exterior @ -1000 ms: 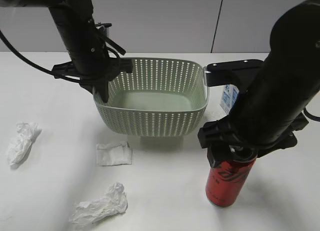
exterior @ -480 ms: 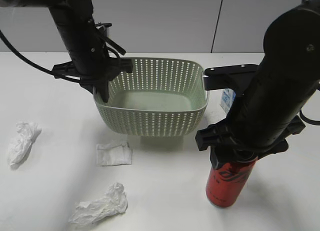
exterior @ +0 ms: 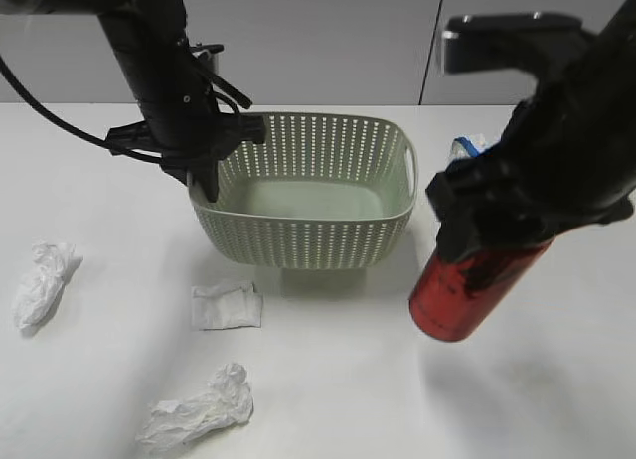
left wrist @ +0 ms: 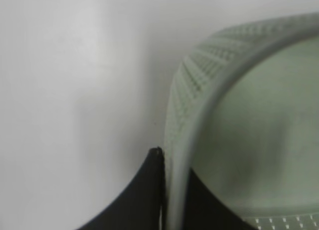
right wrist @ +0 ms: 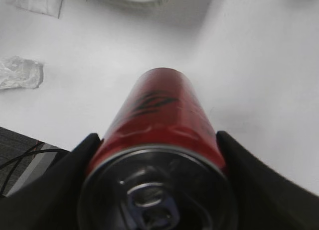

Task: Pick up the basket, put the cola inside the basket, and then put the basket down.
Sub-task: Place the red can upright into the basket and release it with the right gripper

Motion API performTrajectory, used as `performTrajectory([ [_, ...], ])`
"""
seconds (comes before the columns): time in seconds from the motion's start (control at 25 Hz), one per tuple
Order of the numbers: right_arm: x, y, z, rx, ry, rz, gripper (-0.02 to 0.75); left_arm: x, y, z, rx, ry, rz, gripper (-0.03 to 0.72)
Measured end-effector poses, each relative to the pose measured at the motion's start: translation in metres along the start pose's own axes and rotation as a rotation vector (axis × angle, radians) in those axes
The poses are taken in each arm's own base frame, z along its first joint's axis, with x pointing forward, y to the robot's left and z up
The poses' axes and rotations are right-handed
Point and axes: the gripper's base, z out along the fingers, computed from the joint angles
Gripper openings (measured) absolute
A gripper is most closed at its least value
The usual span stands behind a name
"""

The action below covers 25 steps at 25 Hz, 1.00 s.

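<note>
The pale green basket (exterior: 303,211) hangs above the table, tilted a little. My left gripper (exterior: 206,171) is shut on its left rim; the left wrist view shows the rim (left wrist: 199,120) pinched between my left gripper's two black fingers (left wrist: 175,190). My right gripper (exterior: 487,255) is shut on the red cola can (exterior: 462,295) and holds it tilted in the air, to the right of the basket and in front of it. In the right wrist view the can (right wrist: 159,115) sits between the right gripper's fingers (right wrist: 157,150), its silver top toward the camera.
A white-and-blue carton (exterior: 465,146) stands behind the right arm. Crumpled white tissues lie at the left (exterior: 42,280), below the basket (exterior: 227,305) and at the front (exterior: 197,409). The table's front edge shows in the right wrist view (right wrist: 30,135).
My right gripper has lifted the cola can off the table and tilted it, and the right arm has risen. The basket and left gripper have barely moved.
</note>
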Motion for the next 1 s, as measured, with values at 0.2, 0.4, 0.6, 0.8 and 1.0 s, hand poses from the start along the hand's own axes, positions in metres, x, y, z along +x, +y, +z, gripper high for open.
performTrajectory([
  [0.2,-0.022,0.007,-0.056,0.009,-0.101,-0.107,0.492,0.007,-0.019,0.003,0.008,-0.003,0.043,-0.001],
  [0.4,-0.051,0.012,-0.086,0.056,-0.242,-0.183,0.492,0.018,-0.041,0.007,0.031,0.010,0.081,-0.001],
  [0.6,-0.073,0.017,-0.045,0.115,-0.147,-0.257,0.492,0.025,-0.056,0.009,0.043,0.003,0.117,-0.001],
  [0.8,-0.089,0.012,0.002,0.120,-0.031,-0.279,0.492,0.025,-0.055,0.010,0.020,-0.002,0.134,-0.001],
  [1.0,-0.103,0.003,0.026,0.056,-0.032,-0.259,0.492,0.025,-0.055,0.010,0.013,0.000,0.137,-0.001],
])
